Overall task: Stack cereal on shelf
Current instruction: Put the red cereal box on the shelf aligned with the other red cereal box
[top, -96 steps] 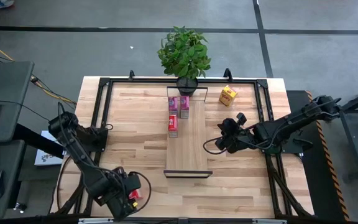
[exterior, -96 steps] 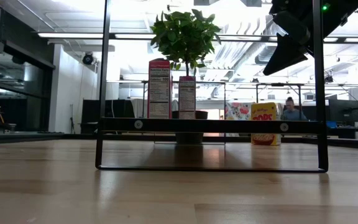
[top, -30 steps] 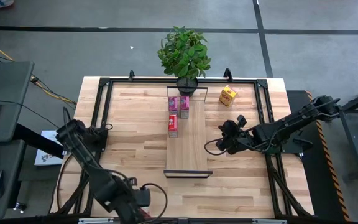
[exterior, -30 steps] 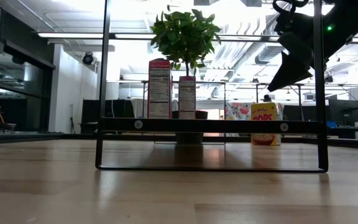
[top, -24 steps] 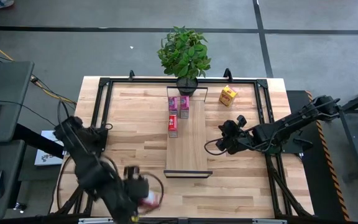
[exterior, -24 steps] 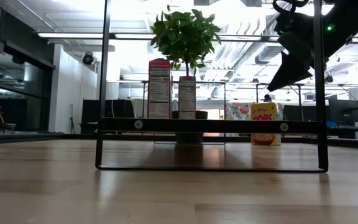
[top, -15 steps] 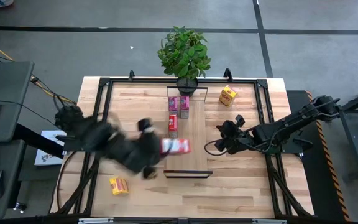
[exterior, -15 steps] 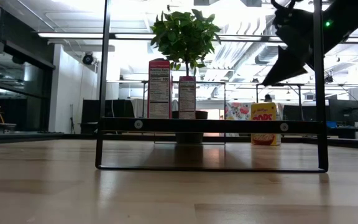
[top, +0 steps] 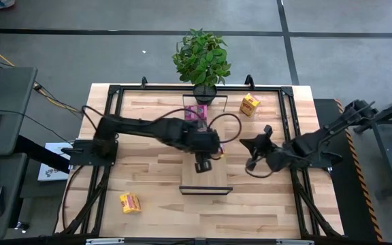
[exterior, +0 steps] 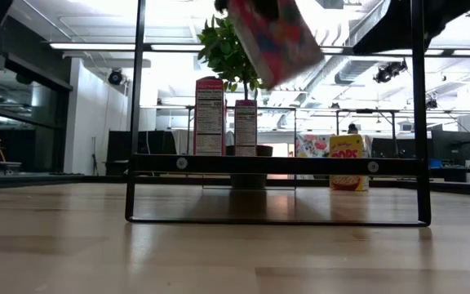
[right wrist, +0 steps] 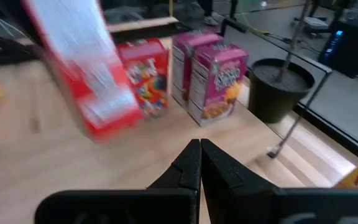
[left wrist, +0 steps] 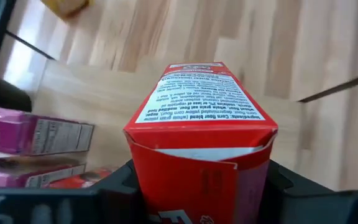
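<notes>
At lower left of the high view a yellow carton point(top: 130, 203) lies flat on the butcher-block tabletop point(top: 148, 170). Centre frame, the left gripper point(top: 203, 162) clamps a glossy red cardboard box point(left wrist: 201, 134) above the pale-wood shelf point(top: 209, 178). At right, the right gripper point(right wrist: 199, 163) is pinched closed, empty.

"POPS" on yellow cereal box point(exterior: 348, 173); other print too small

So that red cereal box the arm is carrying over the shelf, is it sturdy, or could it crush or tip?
The red cereal box looks like thin cardboard, and its end flap already buckles, so it would probably dent under a hard squeeze. Tall and narrow, it might tip if set down crooked on the shelf. The left gripper lifts it tilted, so it seems light.
</notes>
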